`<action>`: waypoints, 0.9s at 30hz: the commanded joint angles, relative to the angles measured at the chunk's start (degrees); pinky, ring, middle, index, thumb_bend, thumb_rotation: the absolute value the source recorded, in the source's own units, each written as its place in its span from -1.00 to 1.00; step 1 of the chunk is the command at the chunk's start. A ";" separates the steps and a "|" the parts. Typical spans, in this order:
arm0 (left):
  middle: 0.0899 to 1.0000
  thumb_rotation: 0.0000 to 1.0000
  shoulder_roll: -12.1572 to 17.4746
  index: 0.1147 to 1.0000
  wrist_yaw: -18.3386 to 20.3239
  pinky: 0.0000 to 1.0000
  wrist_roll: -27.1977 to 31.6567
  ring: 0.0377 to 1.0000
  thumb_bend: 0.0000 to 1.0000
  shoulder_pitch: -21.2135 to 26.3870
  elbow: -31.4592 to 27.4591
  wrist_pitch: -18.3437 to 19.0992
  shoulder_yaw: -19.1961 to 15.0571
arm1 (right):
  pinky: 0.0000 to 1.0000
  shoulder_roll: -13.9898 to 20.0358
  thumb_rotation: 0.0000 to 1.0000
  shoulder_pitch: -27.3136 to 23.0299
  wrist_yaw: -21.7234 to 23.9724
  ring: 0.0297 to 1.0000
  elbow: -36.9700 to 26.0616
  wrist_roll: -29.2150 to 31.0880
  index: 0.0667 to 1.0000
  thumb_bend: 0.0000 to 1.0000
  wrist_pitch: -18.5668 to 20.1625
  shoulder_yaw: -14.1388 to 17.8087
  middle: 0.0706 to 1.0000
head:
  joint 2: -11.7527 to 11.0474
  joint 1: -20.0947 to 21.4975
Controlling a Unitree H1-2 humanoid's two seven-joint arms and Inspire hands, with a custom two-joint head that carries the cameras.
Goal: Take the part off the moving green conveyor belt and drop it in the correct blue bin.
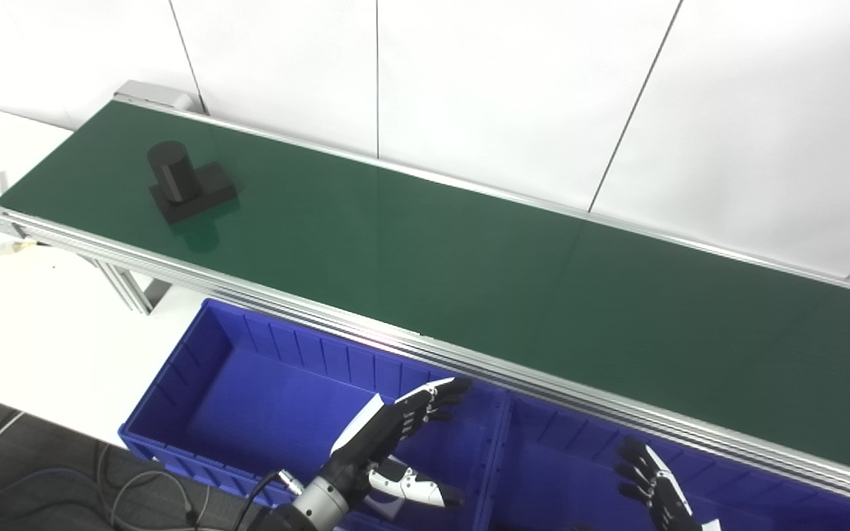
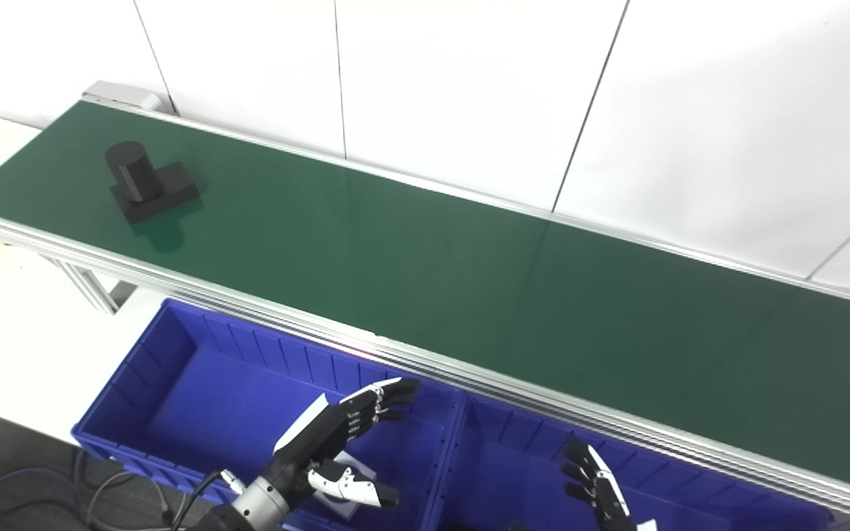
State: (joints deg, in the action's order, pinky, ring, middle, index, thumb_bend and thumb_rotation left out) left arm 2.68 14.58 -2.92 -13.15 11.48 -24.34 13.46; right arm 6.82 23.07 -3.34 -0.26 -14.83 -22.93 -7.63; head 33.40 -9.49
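A black part (image 1: 187,183), an upright cylinder on a square base, stands on the green conveyor belt (image 1: 469,265) near its far left end. My left hand (image 1: 394,435) hovers open over the left blue bin (image 1: 196,369), fingers spread and thumb apart, far from the part. At the bottom edge my right hand (image 1: 654,488) is open above the right blue bin (image 1: 565,472), fingers pointing up, only partly in view. Neither hand holds anything.
The belt runs diagonally from upper left to lower right, with a silver aluminium rail (image 1: 395,339) between it and the bins. A white tabletop (image 1: 34,324) lies at the left, cables (image 1: 137,494) on the floor below. White wall panels stand behind the belt.
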 commanded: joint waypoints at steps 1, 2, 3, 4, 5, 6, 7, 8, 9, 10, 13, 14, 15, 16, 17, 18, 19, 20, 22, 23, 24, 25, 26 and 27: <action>0.79 -0.38 -0.11 0.70 -0.51 0.70 0.10 0.78 0.90 0.82 -0.27 -2.50 0.20 | 0.47 -0.16 -0.18 -0.14 -0.88 0.60 -1.78 -0.11 0.71 0.46 -3.37 0.33 0.67 | -0.17 0.18; 0.79 -0.38 -0.11 0.70 -0.57 0.71 0.18 0.78 0.90 0.86 -0.10 -2.50 0.23 | 0.47 -0.14 -0.18 -0.22 -1.06 0.59 -1.83 -0.13 0.71 0.47 -3.62 0.29 0.67 | -0.56 0.42; 0.79 -0.39 -0.11 0.70 -0.64 0.71 0.15 0.78 0.92 0.88 0.02 -2.47 0.24 | 0.46 -0.11 -0.18 -0.28 -1.15 0.59 -1.99 -0.10 0.71 0.48 -3.78 0.25 0.67 | -0.56 0.42; 0.79 -0.38 -0.09 0.70 -0.72 0.71 0.06 0.78 0.92 0.93 0.24 -2.47 0.25 | 0.46 -0.12 -0.18 -0.35 -1.29 0.59 -2.23 -0.12 0.71 0.48 -3.87 0.21 0.67 | -1.05 0.53; 0.79 -0.38 -0.07 0.70 -0.81 0.71 -0.05 0.78 0.93 0.96 0.38 -2.48 0.27 | 0.45 -0.14 -0.18 -0.38 -1.38 0.58 -2.57 -0.12 0.70 0.50 -3.89 0.20 0.66 | -1.05 0.53; 0.79 -0.38 -0.06 0.70 -0.93 0.71 -0.14 0.78 0.93 1.02 0.61 -2.50 0.28 | 0.45 -0.09 -0.18 -0.44 -1.66 0.58 -2.99 -0.18 0.70 0.51 -3.93 0.05 0.65 | -1.49 0.65; 0.79 -0.38 -0.06 0.69 -1.01 0.71 -0.19 0.78 0.93 1.07 0.76 -2.52 0.29 | 0.43 -0.03 -0.18 -0.48 -1.88 0.56 -3.26 -0.23 0.69 0.51 -3.95 -0.08 0.64 | -1.49 0.65; 0.79 -0.38 -0.01 0.69 -1.14 0.70 -0.32 0.78 0.94 1.17 0.96 -2.54 0.32 | 0.42 -0.11 -0.17 -0.48 -1.80 0.56 -3.71 -0.06 0.69 0.53 -3.95 -0.10 0.64 | -2.04 0.89; 0.78 -0.38 0.04 0.69 -1.24 0.70 -0.40 0.78 0.94 1.24 1.09 -2.55 0.35 | 0.42 -0.16 -0.17 -0.47 -1.73 0.56 -4.00 0.07 0.69 0.54 -3.94 -0.11 0.64 | -2.04 0.89; 0.78 -0.38 0.11 0.69 -1.39 0.70 -0.59 0.78 0.93 1.31 1.17 -2.55 0.38 | 0.42 -0.17 -0.17 -0.52 -1.73 0.57 -4.52 0.52 0.69 0.55 -3.95 -0.25 0.64 | -2.31 1.15; 0.79 -0.39 0.33 0.69 -1.55 0.71 -0.57 0.78 0.94 1.52 1.63 -2.53 0.43 | 0.42 -0.46 -0.18 -0.68 -1.91 0.56 -6.33 0.39 0.68 0.59 -3.91 -0.12 0.63 | -2.70 1.85; 0.79 -0.39 0.36 0.69 -1.50 0.71 -0.44 0.78 0.94 1.60 1.79 -2.52 0.43 | 0.39 -0.60 -0.17 -0.73 -1.92 0.54 -7.04 0.11 0.67 0.60 -3.84 0.08 0.62 | -2.70 1.85; 0.79 -0.39 0.38 0.69 -1.55 0.71 -0.50 0.78 0.95 1.68 1.89 -2.52 0.42 | 0.38 -0.83 -0.16 -0.76 -1.89 0.53 -7.85 -0.01 0.66 0.61 -3.65 0.31 0.61 | -2.81 2.01; 0.78 -0.39 0.40 0.69 -1.61 0.70 -0.57 0.78 0.95 1.72 1.92 -2.53 0.42 | 0.36 -0.96 -0.16 -0.78 -1.87 0.52 -8.33 -0.03 0.65 0.62 -3.51 0.42 0.60 | -2.81 2.01; 0.78 -0.40 0.39 0.68 -1.63 0.69 -0.55 0.77 0.95 1.82 1.96 -2.50 0.42 | 0.36 -1.09 -0.16 -0.90 -1.61 0.52 -9.49 0.23 0.64 0.62 -2.77 0.58 0.60 | -3.07 2.17; 0.78 -0.40 0.39 0.68 -1.65 0.69 -0.53 0.77 0.95 1.90 2.03 -2.51 0.41 | 0.35 -1.17 -0.16 -0.99 -1.40 0.53 -10.26 0.43 0.65 0.62 -2.25 0.68 0.61 | -3.11 2.18; 0.78 -0.41 0.38 0.68 -1.68 0.69 -0.49 0.77 0.95 1.98 2.13 -2.51 0.42 | 0.35 -1.28 -0.17 -1.29 -1.17 0.53 -11.48 0.51 0.64 0.62 -1.43 0.84 0.61 | -3.22 2.19; 0.78 -0.41 0.38 0.68 -1.66 0.69 -0.37 0.77 0.95 2.07 2.22 -2.52 0.45 | 0.35 -1.37 -0.18 -1.62 -0.93 0.54 -12.66 0.32 0.64 0.62 -0.53 0.97 0.62 | -3.38 2.19; 0.78 -0.42 0.39 0.68 -1.87 0.69 -0.52 0.77 0.94 2.23 2.37 -2.54 0.53 | 0.36 -1.53 -0.18 -2.16 -0.54 0.55 -14.38 -0.24 0.64 0.62 0.82 1.16 0.62 | -3.69 2.17; 0.77 -0.42 0.38 0.68 -2.10 0.67 -0.72 0.76 0.93 2.32 2.49 -2.54 0.56 | 0.36 -1.58 -0.16 -2.46 -0.35 0.56 -15.05 -0.46 0.65 0.60 1.39 1.20 0.63 | -3.84 2.21; 0.77 -0.42 0.37 0.68 -2.29 0.67 -0.86 0.75 0.93 2.40 2.61 -2.55 0.60 | 0.37 -1.61 -0.16 -2.65 -0.24 0.56 -15.43 -0.58 0.65 0.59 1.75 1.22 0.64 | -3.94 2.23; 0.77 -0.42 0.36 0.68 -2.35 0.66 -0.72 0.75 0.93 2.47 2.79 -2.55 0.62 | 0.37 -1.64 -0.15 -3.05 -0.08 0.56 -15.84 -0.71 0.65 0.59 2.26 1.27 0.64 | -4.09 2.26; 0.77 -0.43 0.34 0.68 -2.34 0.67 -0.45 0.75 0.94 2.52 3.02 -2.54 0.60 | 0.37 -1.70 -0.15 -3.54 0.15 0.56 -16.18 -0.66 0.65 0.60 2.82 1.35 0.64 | -4.27 2.35; 0.77 -0.44 0.37 0.67 -2.44 0.69 -0.37 0.76 0.94 2.61 3.22 -2.54 0.66 | 0.36 -1.74 -0.13 -4.29 0.38 0.56 -16.57 -0.79 0.65 0.63 3.42 1.46 0.64 | -4.46 2.48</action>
State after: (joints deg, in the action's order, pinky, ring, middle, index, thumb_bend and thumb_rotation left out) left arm 3.02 12.59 -3.60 -11.54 15.04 -24.52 14.10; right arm 5.53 19.91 -3.20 -14.41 -15.49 -20.71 -6.50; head 29.09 -7.12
